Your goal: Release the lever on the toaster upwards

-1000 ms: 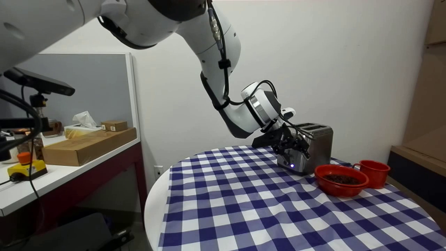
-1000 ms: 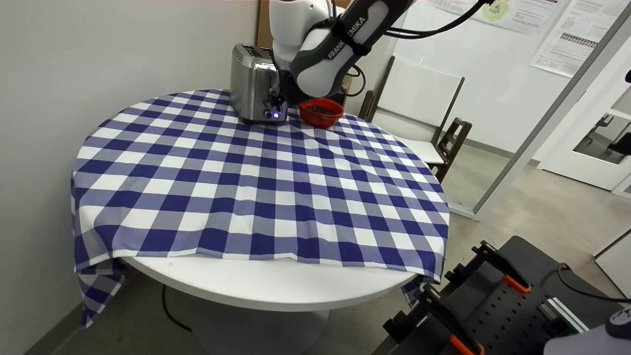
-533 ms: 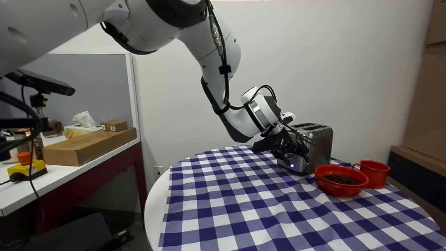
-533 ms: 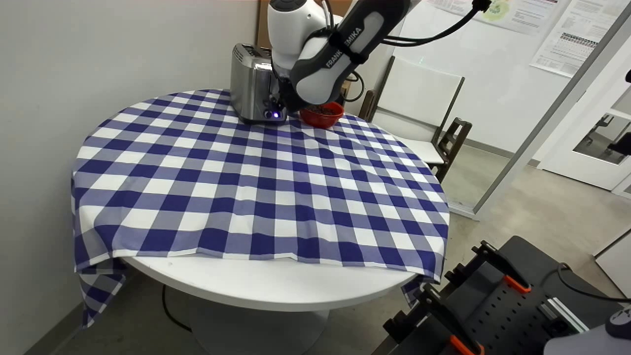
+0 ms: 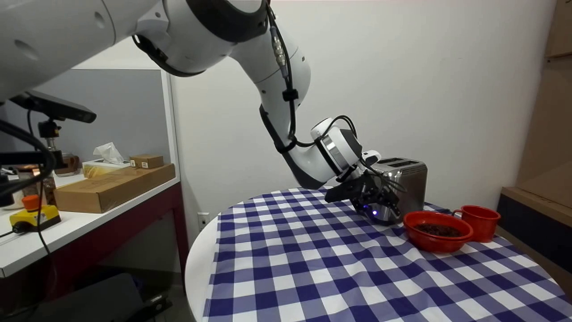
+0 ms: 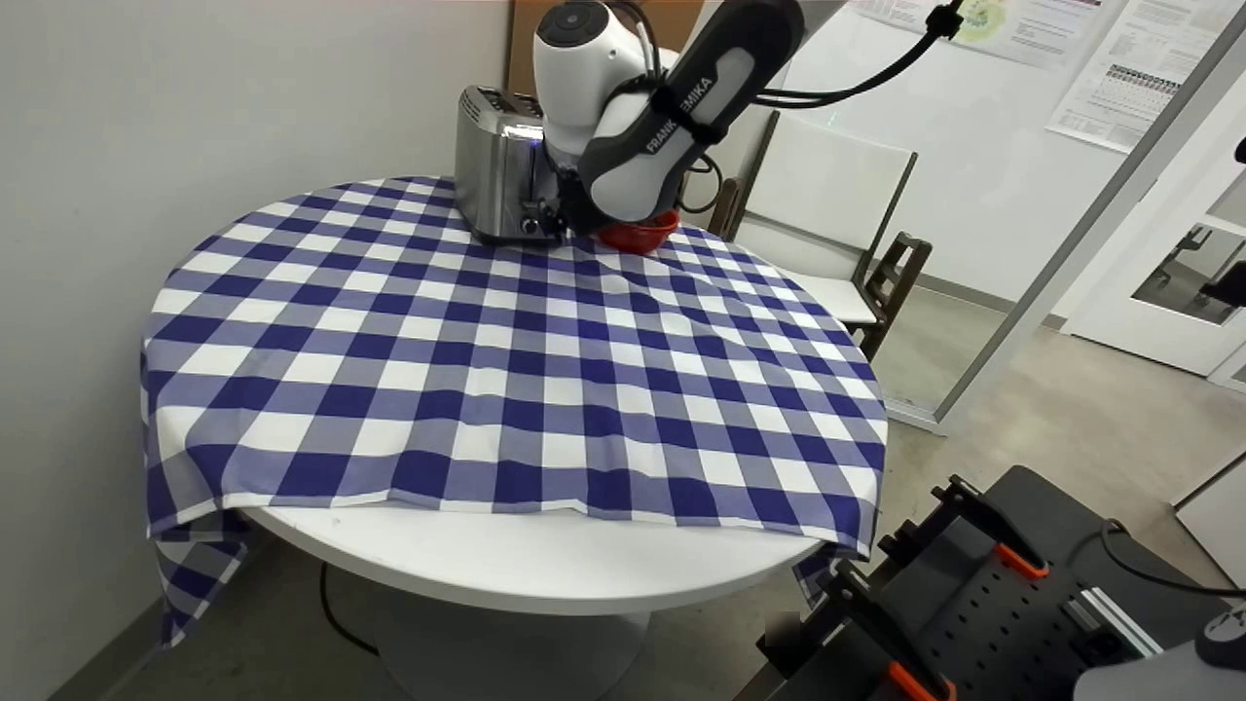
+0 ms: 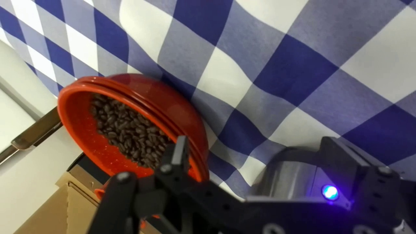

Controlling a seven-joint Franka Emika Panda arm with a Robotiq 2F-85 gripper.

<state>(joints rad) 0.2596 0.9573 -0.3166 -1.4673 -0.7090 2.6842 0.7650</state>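
The silver toaster (image 5: 412, 190) stands on the checked tablecloth and shows in both exterior views (image 6: 482, 170). Its end face has a dark vertical slot, a knob (image 6: 529, 226) and a lit blue button (image 7: 330, 192). My gripper (image 5: 383, 211) is low against this end face. In the wrist view my gripper (image 7: 255, 146) is open, its fingers wide apart, with the toaster's lower corner (image 7: 286, 178) showing between them. The right finger (image 7: 341, 159) is close beside the blue button. The lever cannot be made out; the gripper hides that part of the face.
A red bowl (image 5: 438, 243) of dark beans stands close beside the toaster, near the left finger in the wrist view (image 7: 162, 97). A red mug (image 5: 481, 223) stands behind the bowl. A wall (image 6: 292, 88) is behind the toaster.
The arm and gripper have moved down along the toaster's end face, now level with the blue button. The gripper now covers that button in an exterior view. Toaster and bowl have not moved.
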